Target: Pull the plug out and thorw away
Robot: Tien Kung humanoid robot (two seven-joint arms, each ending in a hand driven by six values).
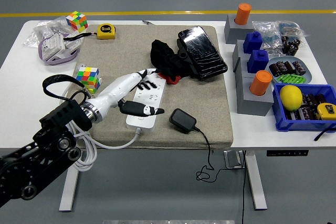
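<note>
The black plug adapter point(182, 119) lies loose on the grey mat point(210, 98), to the right of the white power strip point(146, 99), its black cord point(207, 150) trailing over the mat's front edge toward the floor. My left hand point(143, 94) hovers over the power strip with fingers spread and thumb out, holding nothing. The plug sits about a hand's width to its right. My right arm is out of view.
A black pouch point(202, 52) and black cloth point(168, 60) lie at the mat's back. Rubik's cubes point(87, 78) point(76, 21), a yellow tape measure point(106, 31) and bags point(55, 45) sit at left. Grey blocks with pegs point(252, 85) and a blue bin point(304, 107) stand at right.
</note>
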